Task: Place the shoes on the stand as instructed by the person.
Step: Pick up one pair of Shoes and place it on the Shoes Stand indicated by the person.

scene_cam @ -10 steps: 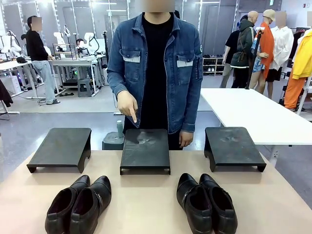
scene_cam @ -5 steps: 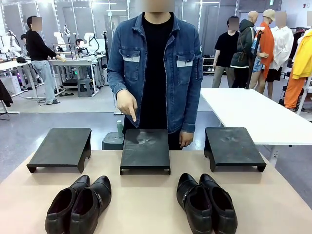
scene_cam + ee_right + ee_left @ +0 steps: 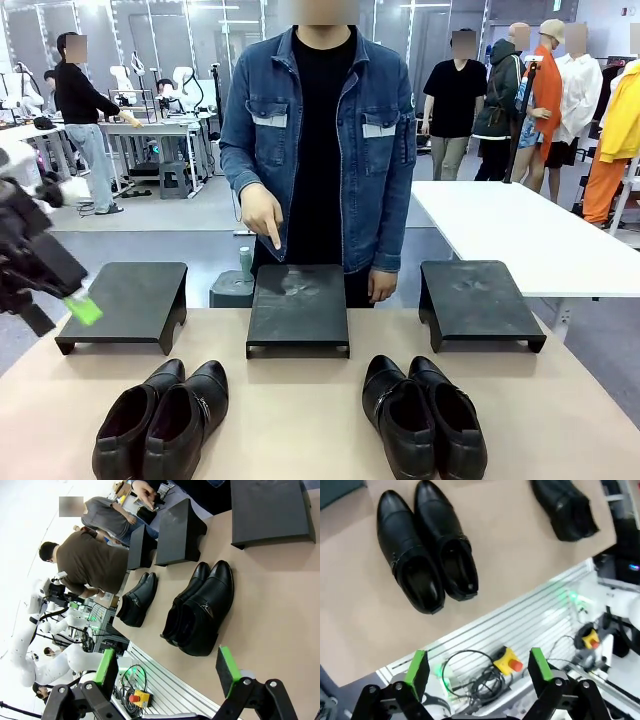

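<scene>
Two pairs of black shoes stand on the tan table near my edge: the left pair (image 3: 165, 415) (image 3: 425, 550) (image 3: 137, 600) and the right pair (image 3: 425, 415) (image 3: 565, 505) (image 3: 200, 610). Behind them stand three black stands, left (image 3: 125, 305), middle (image 3: 298, 308) (image 3: 180, 532) and right (image 3: 480, 302) (image 3: 270, 510). The person's hand (image 3: 262, 215) points a finger down at the middle stand. My left gripper (image 3: 60, 315) (image 3: 478, 666) hangs open at the far left, above the table's near left corner and short of the left pair. My right gripper (image 3: 166, 669) is open and empty, off the table's near edge.
Below the table's near edge run aluminium rails with cables and a yellow emergency-stop button (image 3: 507, 661). A white table (image 3: 520, 235) stands at the back right. Other people stand farther off in the room.
My left arm has come into the front view from the left edge. The person's pointing hand and the shoes have not moved.
</scene>
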You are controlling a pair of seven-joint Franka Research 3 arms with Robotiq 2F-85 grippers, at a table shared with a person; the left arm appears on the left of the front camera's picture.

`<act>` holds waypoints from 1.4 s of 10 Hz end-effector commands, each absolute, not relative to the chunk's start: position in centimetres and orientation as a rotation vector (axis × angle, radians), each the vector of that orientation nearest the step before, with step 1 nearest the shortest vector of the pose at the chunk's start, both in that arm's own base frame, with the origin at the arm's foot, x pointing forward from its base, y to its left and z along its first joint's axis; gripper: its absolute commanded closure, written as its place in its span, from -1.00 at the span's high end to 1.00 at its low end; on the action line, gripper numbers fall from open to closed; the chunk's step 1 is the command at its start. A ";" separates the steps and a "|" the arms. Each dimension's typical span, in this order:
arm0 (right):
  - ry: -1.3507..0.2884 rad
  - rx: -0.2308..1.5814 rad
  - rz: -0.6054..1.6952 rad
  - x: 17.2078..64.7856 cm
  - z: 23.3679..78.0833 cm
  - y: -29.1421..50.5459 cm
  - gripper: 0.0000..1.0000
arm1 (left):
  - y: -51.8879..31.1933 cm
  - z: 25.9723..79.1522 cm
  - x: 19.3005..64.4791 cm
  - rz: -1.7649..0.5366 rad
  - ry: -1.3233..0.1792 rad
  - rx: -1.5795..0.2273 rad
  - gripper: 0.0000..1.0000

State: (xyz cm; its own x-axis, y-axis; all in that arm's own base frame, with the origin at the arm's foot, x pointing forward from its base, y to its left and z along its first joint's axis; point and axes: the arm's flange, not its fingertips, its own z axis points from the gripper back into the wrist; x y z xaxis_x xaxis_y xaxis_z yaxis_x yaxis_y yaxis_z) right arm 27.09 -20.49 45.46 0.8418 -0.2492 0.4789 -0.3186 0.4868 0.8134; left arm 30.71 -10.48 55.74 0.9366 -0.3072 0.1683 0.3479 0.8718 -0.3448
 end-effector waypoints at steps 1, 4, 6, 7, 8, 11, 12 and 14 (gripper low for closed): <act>-0.616 1.092 0.053 27.1 45.5 -20.5 1.00 | -13.1 53.8 31.1 -0.272 -0.120 -0.242 1.00; -0.616 1.092 0.053 27.1 45.5 -20.5 1.00 | -16.9 49.6 31.0 -0.202 -0.196 -0.108 1.00; -0.616 1.092 0.053 27.1 45.5 -20.5 1.00 | -18.0 46.2 31.6 -0.118 -0.201 -0.066 1.00; -0.616 1.092 0.053 27.1 45.5 -20.5 1.00 | -18.1 45.1 31.8 -0.099 -0.206 -0.048 1.00; -0.616 1.092 0.053 27.1 45.5 -20.5 1.00 | -18.0 45.1 32.0 -0.097 -0.218 -0.069 1.00; -0.616 1.092 0.053 27.1 45.5 -20.5 1.00 | -17.8 45.5 32.4 -0.108 -0.198 -0.080 1.00; -0.616 1.092 0.053 27.1 45.5 -20.5 1.00 | -17.8 45.5 32.4 -0.108 -0.198 -0.080 1.00; -0.616 1.092 0.053 27.1 45.5 -20.5 1.00 | -17.8 45.5 32.4 -0.108 -0.198 -0.080 1.00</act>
